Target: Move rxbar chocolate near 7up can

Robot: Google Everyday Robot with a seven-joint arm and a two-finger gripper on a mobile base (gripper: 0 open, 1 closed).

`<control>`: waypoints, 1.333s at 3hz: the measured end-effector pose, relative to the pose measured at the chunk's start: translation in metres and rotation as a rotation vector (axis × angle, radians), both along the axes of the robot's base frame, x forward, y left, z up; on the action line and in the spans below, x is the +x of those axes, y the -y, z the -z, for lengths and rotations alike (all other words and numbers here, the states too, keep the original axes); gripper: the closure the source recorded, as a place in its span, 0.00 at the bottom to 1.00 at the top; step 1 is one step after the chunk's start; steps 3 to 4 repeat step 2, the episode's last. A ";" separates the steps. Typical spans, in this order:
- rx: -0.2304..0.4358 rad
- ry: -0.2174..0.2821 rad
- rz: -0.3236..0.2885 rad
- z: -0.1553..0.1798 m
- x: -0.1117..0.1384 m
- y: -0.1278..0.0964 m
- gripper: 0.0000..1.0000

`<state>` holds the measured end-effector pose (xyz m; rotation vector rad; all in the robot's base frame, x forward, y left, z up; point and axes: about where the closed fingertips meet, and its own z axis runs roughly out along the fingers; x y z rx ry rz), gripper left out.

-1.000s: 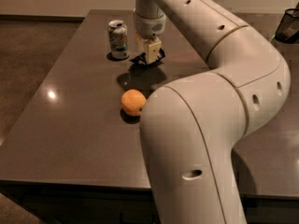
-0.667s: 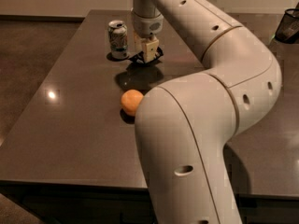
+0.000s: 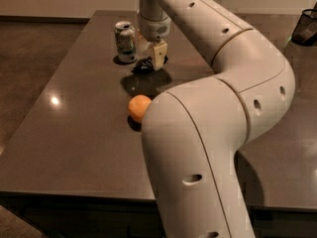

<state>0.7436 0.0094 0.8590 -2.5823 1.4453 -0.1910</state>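
Observation:
The 7up can [image 3: 125, 42], silver-white and green, stands upright at the far left of the dark table [image 3: 74, 133]. My gripper [image 3: 150, 61] reaches down from the white arm just right of the can. It is open over the rxbar chocolate [image 3: 143, 65], a small black wrapper bar lying on the table. The bar sits a short gap right of the can's base. Part of the bar is hidden behind a cream finger [image 3: 159, 56].
A round orange fruit [image 3: 138, 107] lies on the table nearer the front, partly behind my arm's big white elbow link [image 3: 198, 148]. A black mesh basket [image 3: 306, 28] stands at the far right edge. The table's left edge drops to the brown floor.
My gripper has moved left toward the can and opened over the black bar. The can and the orange have not moved.

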 end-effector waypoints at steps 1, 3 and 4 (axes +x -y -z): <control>0.002 0.003 -0.001 0.002 0.002 -0.001 0.00; 0.002 0.003 -0.001 0.002 0.002 -0.001 0.00; 0.002 0.003 -0.001 0.002 0.002 -0.001 0.00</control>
